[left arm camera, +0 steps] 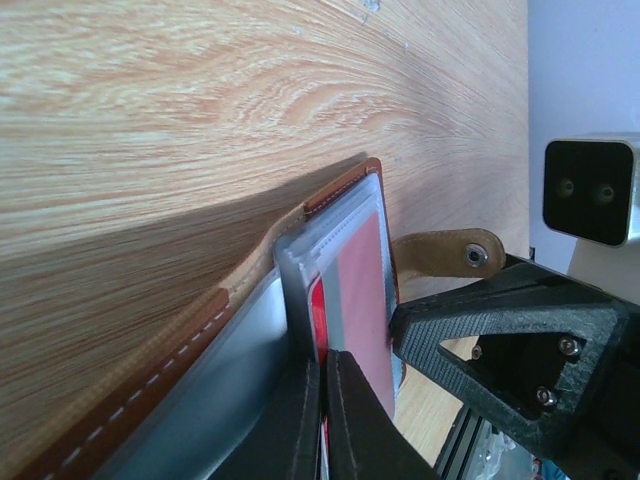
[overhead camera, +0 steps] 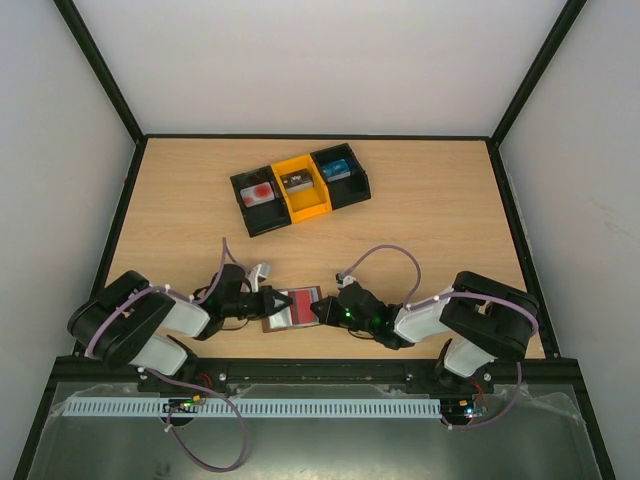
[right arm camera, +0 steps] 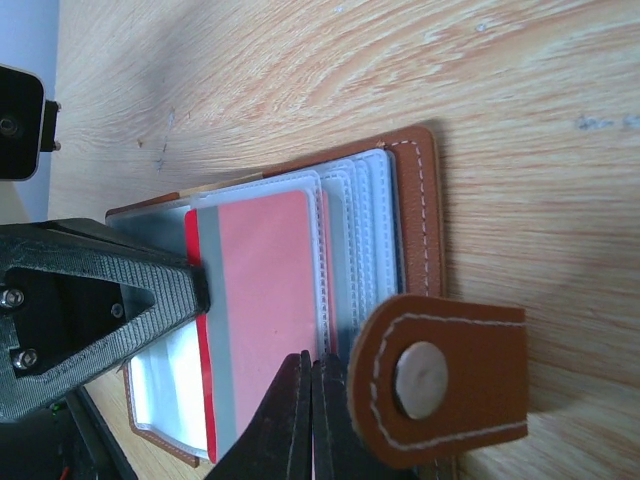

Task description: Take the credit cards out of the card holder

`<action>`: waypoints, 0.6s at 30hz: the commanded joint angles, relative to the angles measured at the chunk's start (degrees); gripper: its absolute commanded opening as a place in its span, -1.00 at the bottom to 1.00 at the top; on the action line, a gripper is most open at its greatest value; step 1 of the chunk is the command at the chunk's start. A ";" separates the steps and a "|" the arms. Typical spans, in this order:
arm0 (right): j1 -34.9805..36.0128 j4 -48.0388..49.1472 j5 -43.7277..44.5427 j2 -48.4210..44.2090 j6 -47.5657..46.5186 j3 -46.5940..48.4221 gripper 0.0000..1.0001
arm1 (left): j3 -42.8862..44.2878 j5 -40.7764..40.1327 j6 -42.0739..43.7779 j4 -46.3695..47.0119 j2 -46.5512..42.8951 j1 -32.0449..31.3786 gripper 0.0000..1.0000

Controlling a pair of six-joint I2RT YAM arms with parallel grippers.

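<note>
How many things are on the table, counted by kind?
Card holder: 1
Red-pink card showing in it: 1
Tray: 1
Cards in the tray: 3, whitish, dark, blue
Total: 6

Black-and-white arms (overhead camera: 150, 322), purple cables (overhead camera: 388, 253)

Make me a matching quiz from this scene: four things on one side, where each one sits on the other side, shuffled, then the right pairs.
Things: 1 card holder; 2 red-pink card; 3 whitish card; 4 tray.
Places: a in the tray's left compartment; b far half of the table; c in a clear pocket of the card holder; d near part of the table.
Pairs: 1-d; 2-c; 3-a; 4-b.
</note>
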 commanded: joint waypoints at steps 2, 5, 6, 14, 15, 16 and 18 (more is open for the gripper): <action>0.01 -3.56 1.67 1.80 0.40 -1.73 -0.96 | -1.52 2.59 -0.07 5.14 1.40 0.04 -0.95; 0.01 -4.00 2.20 2.03 0.12 -1.66 -0.96 | -1.62 2.80 -1.12 6.88 2.91 0.06 -0.93; 0.01 -3.98 2.33 2.16 0.11 -1.71 -0.96 | -1.66 3.00 -1.48 7.87 3.57 0.07 -0.85; 0.04 -2.78 2.64 3.37 0.33 -2.17 -0.96 | -2.21 2.09 -1.51 8.14 4.12 0.09 -0.74; 0.01 -2.79 2.61 3.47 0.31 -2.19 -0.96 | -2.13 1.94 -1.40 7.85 3.90 0.15 -0.70; 0.06 -2.79 2.60 3.61 0.33 -2.11 -0.96 | -2.16 1.78 -1.23 7.53 3.68 0.16 -0.69; 0.01 -2.79 2.66 3.73 0.22 -2.00 -0.96 | -2.26 1.53 -0.99 6.95 3.26 0.27 -0.76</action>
